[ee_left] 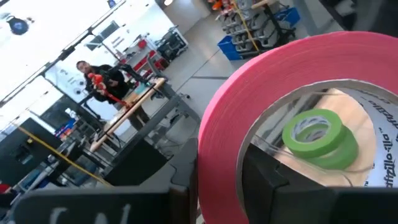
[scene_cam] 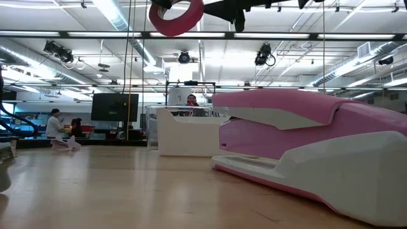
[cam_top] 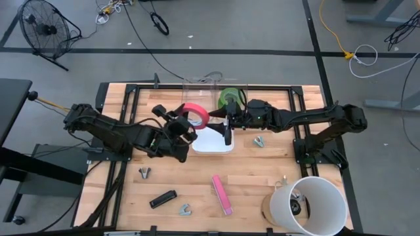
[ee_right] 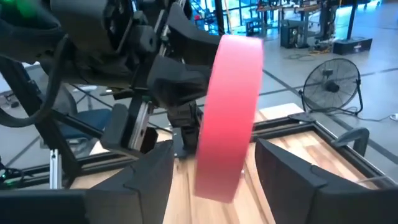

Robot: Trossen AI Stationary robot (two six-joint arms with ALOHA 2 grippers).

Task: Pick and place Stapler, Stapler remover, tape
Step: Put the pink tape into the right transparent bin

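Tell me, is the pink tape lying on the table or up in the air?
Up in the air. The pink tape hangs high above the tabletop, held by the left gripper.

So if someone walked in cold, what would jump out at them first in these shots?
The pink-red tape roll, held in the air by the left gripper above the white tray at the table's middle. The right gripper faces it, jaws open. In the low view, a pink stapler fills the foreground.
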